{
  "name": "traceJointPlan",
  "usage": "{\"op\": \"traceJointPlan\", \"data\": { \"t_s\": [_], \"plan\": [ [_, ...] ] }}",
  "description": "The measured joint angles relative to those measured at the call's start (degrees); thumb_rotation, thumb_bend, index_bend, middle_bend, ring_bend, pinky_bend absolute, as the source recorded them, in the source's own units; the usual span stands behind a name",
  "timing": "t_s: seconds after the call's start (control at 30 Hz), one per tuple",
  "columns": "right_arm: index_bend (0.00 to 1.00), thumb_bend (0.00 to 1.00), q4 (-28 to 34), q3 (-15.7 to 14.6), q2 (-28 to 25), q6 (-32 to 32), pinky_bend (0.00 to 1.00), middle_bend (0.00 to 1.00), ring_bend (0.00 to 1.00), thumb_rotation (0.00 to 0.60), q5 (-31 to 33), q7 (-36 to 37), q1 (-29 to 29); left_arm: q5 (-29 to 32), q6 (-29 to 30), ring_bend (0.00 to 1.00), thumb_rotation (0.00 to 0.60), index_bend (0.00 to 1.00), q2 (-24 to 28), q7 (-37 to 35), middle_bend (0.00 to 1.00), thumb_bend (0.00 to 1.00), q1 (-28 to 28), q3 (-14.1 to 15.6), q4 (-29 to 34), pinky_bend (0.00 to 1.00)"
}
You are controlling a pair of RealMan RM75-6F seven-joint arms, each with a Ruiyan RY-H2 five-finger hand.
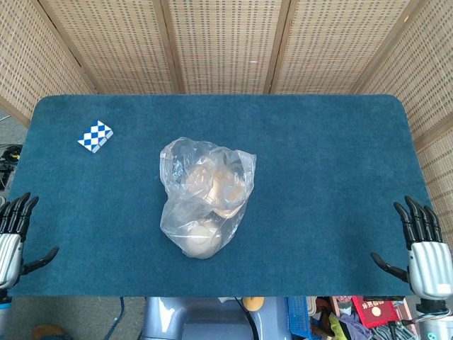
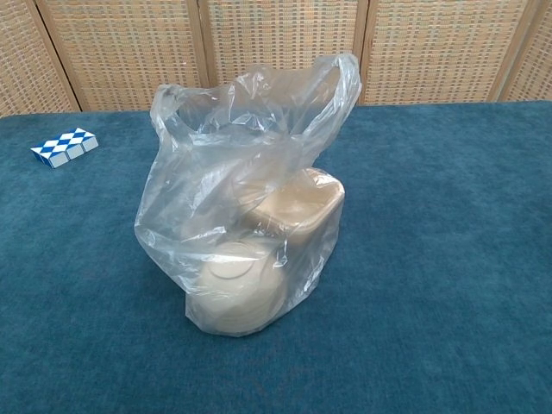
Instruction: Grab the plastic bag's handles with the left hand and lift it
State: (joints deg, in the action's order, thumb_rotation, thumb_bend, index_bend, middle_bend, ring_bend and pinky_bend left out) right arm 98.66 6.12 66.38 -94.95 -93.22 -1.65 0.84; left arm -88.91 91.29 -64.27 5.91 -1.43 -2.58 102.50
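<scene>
A clear plastic bag (image 1: 204,202) (image 2: 246,220) with beige containers inside stands in the middle of the blue table (image 1: 318,170). Its two handles (image 2: 336,82) stick up loosely at the top, one at the left (image 2: 168,103). My left hand (image 1: 13,237) hovers at the table's near left corner, fingers spread, holding nothing, far from the bag. My right hand (image 1: 421,248) hangs at the near right corner, likewise spread and holding nothing. Neither hand shows in the chest view.
A blue-and-white checkered block (image 1: 95,136) (image 2: 64,146) lies at the far left of the table. Woven screens (image 1: 226,42) stand behind the table. Clutter lies on the floor below the near edge (image 1: 340,312).
</scene>
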Motion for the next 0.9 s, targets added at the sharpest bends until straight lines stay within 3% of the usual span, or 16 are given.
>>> {"op": "traceJointPlan", "data": {
  "t_s": [0.17, 0.5, 0.9],
  "plan": [
    [0.00, 0.00, -2.05, 1.92, 0.96, 3.40, 0.00, 0.00, 0.00, 0.600, 0.72, -1.17, 3.43, 0.92, -0.62, 0.00, 0.600, 0.00, 0.22, 0.12, 0.00, 0.21, -0.09, -0.15, 0.59, 0.00],
    [0.00, 0.00, -14.48, 8.25, 7.48, 13.74, 0.00, 0.00, 0.00, 0.600, 0.93, 0.94, 18.07, 5.83, -2.31, 0.00, 0.600, 0.00, -0.67, 1.57, 0.00, 0.21, -0.88, -2.06, -0.27, 0.00],
    [0.00, 0.00, -21.70, 10.83, 17.86, 20.27, 0.00, 0.00, 0.00, 0.600, 0.30, 3.99, 30.87, 8.15, -3.79, 0.00, 0.600, 0.00, -1.90, 3.93, 0.00, 0.21, -2.19, -3.26, -0.64, 0.00]
  ]
}}
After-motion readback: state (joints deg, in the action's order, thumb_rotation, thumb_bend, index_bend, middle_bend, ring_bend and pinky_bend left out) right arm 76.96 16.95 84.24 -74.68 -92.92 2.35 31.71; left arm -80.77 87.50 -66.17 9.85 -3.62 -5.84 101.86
